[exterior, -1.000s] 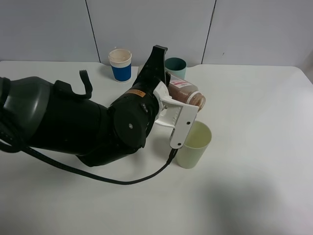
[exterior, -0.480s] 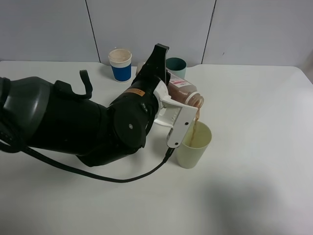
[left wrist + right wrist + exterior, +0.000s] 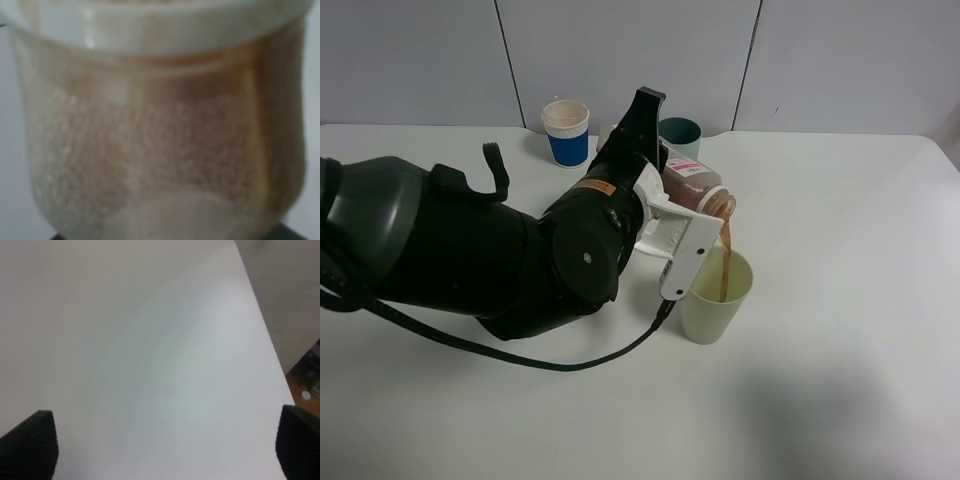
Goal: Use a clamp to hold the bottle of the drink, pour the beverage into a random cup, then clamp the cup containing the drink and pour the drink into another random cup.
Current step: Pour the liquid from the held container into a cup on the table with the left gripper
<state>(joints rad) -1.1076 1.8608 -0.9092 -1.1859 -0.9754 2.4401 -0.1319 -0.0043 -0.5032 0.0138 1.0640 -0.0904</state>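
Your black two-jaw clamp (image 3: pixel 691 207) pinches the small pink-labelled translucent bottle (image 3: pixel 692 187), tipped. New: dark brown beverage (image 3: pixel 725 256) now streams into the pale yellow-green plastic tumbler (image 3: pixel 706 316) just beneath. First pour running; remainder possibly low, wrist view blurred.

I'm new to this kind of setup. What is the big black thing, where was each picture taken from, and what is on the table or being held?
This is a robot with two arms, each ending in a two-fingered tool. The high view comes from a fixed camera looking down on a white table. The bulky black shape in it is the left arm. Its black left tool is clamped on a small bottle, tipped so that a brown drink streams into a pale yellow-green cup. Behind them stand a teal cup and a blue-banded paper cup, both away from the pour.

The other two pictures come from cameras on the wrists. The left one is so close that the blurred bottle fills it. The right one shows only table top between the dark fingers of the right tool, which is open and holds nothing. That arm is outside the high view.
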